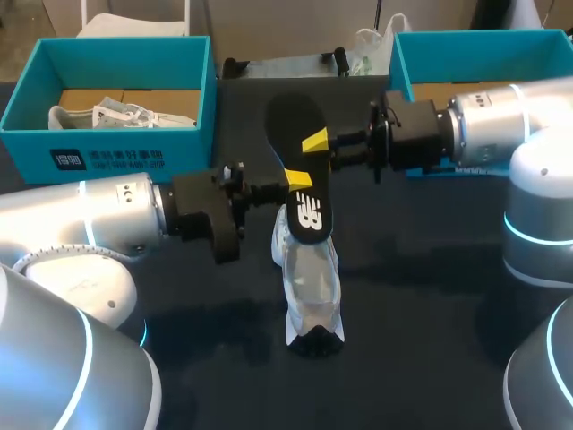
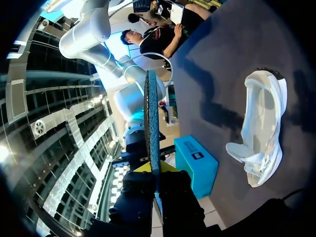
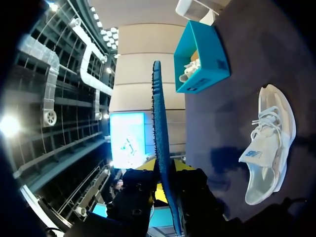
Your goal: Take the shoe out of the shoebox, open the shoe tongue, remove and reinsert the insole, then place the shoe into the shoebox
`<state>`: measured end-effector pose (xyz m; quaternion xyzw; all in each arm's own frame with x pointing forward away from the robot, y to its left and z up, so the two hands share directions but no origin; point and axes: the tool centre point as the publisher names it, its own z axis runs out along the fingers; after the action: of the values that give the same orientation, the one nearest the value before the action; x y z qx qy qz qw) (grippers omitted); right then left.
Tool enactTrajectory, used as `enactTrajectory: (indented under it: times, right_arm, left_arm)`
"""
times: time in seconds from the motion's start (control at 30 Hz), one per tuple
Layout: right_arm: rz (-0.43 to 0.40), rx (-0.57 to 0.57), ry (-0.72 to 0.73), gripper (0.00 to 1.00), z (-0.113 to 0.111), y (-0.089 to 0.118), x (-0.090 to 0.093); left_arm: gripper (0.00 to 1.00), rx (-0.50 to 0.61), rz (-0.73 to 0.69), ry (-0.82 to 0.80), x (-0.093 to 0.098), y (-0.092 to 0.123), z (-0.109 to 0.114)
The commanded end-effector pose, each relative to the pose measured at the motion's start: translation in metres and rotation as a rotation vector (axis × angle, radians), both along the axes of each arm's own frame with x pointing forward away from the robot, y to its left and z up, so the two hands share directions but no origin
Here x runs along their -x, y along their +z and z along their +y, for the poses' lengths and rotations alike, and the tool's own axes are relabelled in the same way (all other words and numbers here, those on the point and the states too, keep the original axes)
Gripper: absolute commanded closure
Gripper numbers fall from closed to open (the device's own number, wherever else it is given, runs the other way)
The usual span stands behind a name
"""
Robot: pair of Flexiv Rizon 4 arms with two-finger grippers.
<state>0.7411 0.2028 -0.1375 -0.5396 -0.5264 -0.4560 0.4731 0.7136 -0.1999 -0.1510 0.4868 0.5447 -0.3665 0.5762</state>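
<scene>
A black insole (image 1: 295, 121) lies flat in the air above the middle of the table, held by my left gripper, with my right one closing on it. My left gripper (image 1: 294, 179) is shut on its near part, and in the left wrist view the insole (image 2: 152, 113) extends edge-on from between the fingers of that gripper (image 2: 157, 173). My right gripper (image 1: 315, 143) is closing on the insole farther back; it shows as a thin blue-black edge (image 3: 159, 113) between that gripper's (image 3: 165, 170) fingers. The white shoe (image 1: 311, 278) lies on the dark table below, tongue pulled open (image 3: 271, 138) (image 2: 261, 128).
A teal shoebox (image 1: 107, 143) at the back left holds another white shoe (image 1: 125, 115). A second teal shoebox (image 1: 483, 40) stands at the back right, behind my right arm. Bare dark table surrounds the shoe in front.
</scene>
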Motion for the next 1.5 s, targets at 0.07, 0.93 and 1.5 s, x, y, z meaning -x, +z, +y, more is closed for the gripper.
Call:
enactTrajectory:
  times: [0.07,0.93,1.5]
  right_arm:
    - [0.001,-0.018,-0.023,0.80,0.002,-0.005,0.002]
    - [-0.006,-0.036,-0.080,1.00,-0.002,-0.005,0.003]
    - [-0.005,-0.062,-0.074,1.00,-0.008,-0.042,0.002]
  left_arm:
    - [1.00,0.003,-0.003,0.003,0.001,-0.002,-0.001]
    - [0.00,-0.020,0.024,-0.019,0.004,0.007,0.010]
    - [0.00,-0.216,0.074,-0.143,-0.008,0.018,0.072]
